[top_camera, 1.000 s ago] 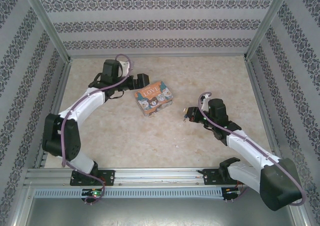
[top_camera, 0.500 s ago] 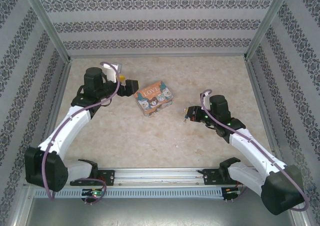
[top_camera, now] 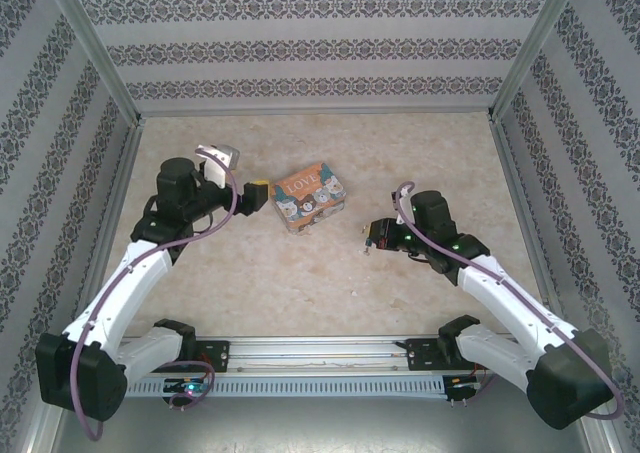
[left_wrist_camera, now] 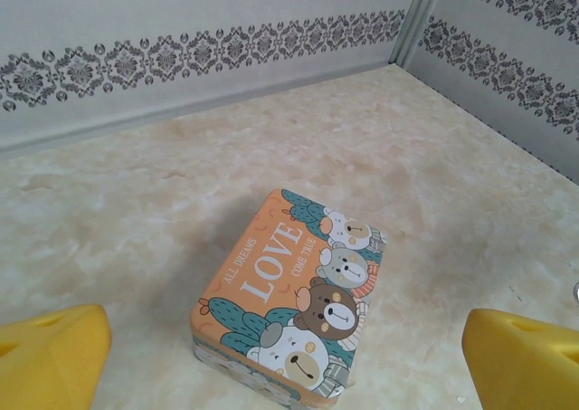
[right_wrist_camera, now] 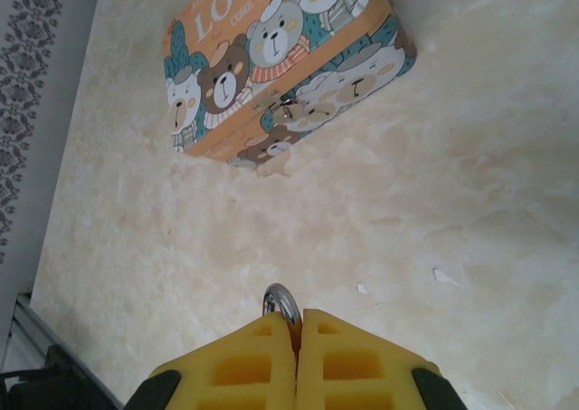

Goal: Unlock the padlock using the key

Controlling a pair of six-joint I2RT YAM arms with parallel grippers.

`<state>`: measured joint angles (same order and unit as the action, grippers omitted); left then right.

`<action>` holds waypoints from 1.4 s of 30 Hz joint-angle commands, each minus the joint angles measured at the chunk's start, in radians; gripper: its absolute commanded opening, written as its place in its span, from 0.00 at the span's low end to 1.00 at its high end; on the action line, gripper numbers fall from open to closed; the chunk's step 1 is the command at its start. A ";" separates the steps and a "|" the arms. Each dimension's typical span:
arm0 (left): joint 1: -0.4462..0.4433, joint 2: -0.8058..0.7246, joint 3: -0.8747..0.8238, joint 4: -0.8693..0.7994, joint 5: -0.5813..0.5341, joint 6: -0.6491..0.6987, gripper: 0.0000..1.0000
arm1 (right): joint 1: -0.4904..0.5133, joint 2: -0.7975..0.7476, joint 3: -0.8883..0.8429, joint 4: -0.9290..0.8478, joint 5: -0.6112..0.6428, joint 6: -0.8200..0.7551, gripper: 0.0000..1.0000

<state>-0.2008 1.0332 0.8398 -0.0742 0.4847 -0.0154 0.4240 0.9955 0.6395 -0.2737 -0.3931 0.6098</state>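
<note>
— Since a second ago we see the left arm swing back. Its elbow has dropped toward the near left corner, and the left gripper (top_camera: 257, 194) has come from the tin's far left corner down to its left end. What do we make of the rest?
— We find the tin (top_camera: 310, 199) where it was on the marbled table (top_camera: 300, 293), slightly askew, lid up. The right gripper (top_camera: 372, 236) has slid only a touch nearer to us and hangs to the right of the tin, apart from it.
— And how do the left jaws stand?
— Wide apart, with nothing in them. From the left wrist we see one yellow pad (left_wrist_camera: 54, 356) at each lower corner and the tin ahead between them, touched by neither.
— The right ones?
— Pressed together. From the right wrist we see the two yellow pads meeting, with a small silvery ring (right_wrist_camera: 281, 300) pinched at their tips and poking out toward the tin. We can't tell what hangs on it behind the pads, so we won't call it the key.
— Where is the padlock, then?
— We can point only to a small silvery fitting (right_wrist_camera: 277, 109) at the middle of the tin's long side wall, the wall that faces the right gripper. It is too small for us to tell whether that is the padlock, or whether it is fastened.
— And the ring against that fitting?
— Well apart, with bare table between them.
</note>
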 commanded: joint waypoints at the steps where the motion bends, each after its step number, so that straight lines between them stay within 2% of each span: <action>1: 0.011 -0.040 -0.028 -0.038 -0.015 0.049 0.99 | 0.021 0.026 0.035 -0.023 -0.003 -0.027 0.00; 13: 0.012 -0.074 -0.259 0.195 -0.050 0.049 0.99 | 0.107 0.182 0.056 -0.029 -0.038 -0.033 0.00; 31: 0.011 -0.088 -0.288 0.198 -0.093 0.089 0.99 | 0.179 0.315 0.083 -0.034 -0.055 -0.027 0.00; 42: 0.011 -0.087 -0.294 0.202 -0.112 0.089 0.99 | 0.203 0.416 0.076 0.027 -0.082 -0.025 0.00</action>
<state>-0.2008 0.9600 0.5591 0.0914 0.3836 0.0494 0.6136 1.3872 0.6930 -0.2710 -0.4446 0.5949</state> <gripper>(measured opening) 0.993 0.042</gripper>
